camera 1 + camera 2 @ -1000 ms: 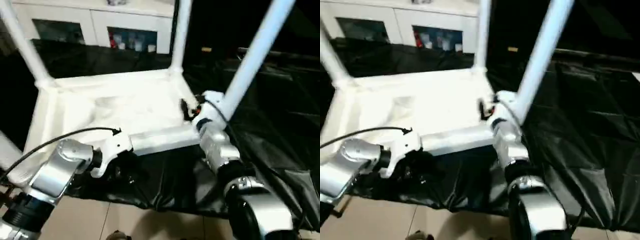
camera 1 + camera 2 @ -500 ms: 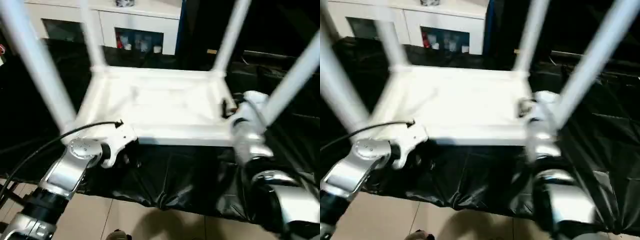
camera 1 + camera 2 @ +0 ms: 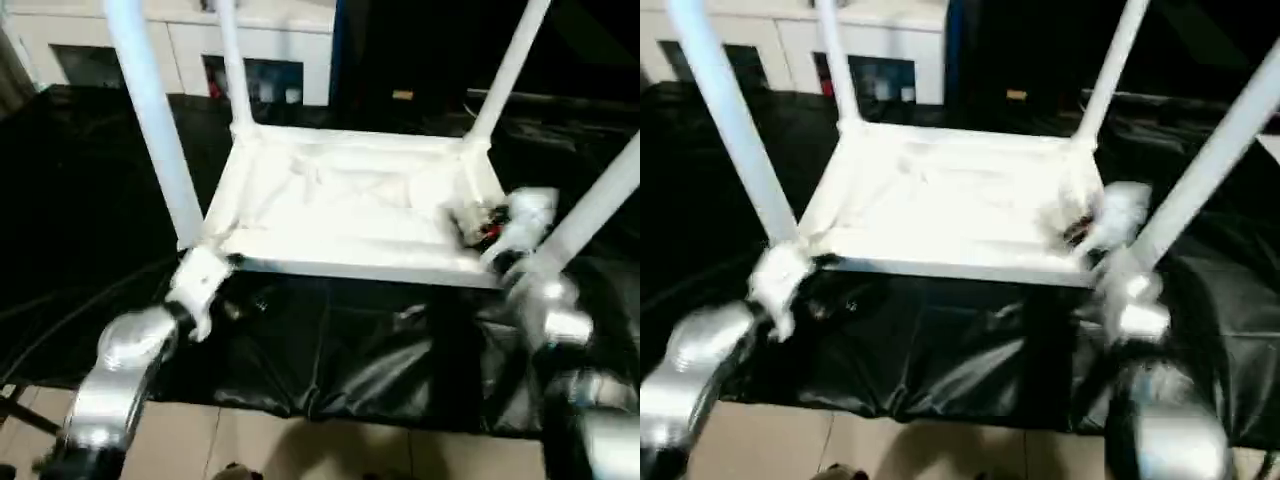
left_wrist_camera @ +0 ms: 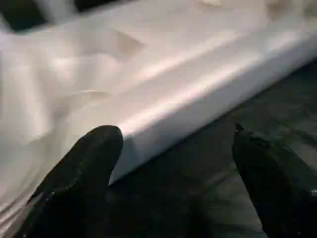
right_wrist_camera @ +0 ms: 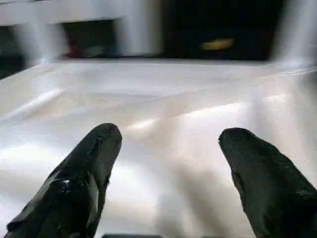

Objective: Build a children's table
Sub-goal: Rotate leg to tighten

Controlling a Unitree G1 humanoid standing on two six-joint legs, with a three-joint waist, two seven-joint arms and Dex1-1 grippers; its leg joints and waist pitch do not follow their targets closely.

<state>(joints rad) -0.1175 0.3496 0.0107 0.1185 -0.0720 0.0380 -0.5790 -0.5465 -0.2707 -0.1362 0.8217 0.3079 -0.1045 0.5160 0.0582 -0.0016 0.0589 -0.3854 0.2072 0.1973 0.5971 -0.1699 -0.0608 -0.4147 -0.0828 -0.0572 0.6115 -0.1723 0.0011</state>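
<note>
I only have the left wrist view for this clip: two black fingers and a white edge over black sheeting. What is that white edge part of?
Observer: It is the near rim of the children's table, which lies upside down on a black sheet.
Reviewer: Are any legs fitted?
Observer: Four legs stand up from its corners.
Reviewer: Where is the other arm?
Observer: The right gripper is at the table's near right corner, fingers apart over the white underside.
Reviewer: What is behind the table?
Observer: A white cabinet with glass doors.
</note>
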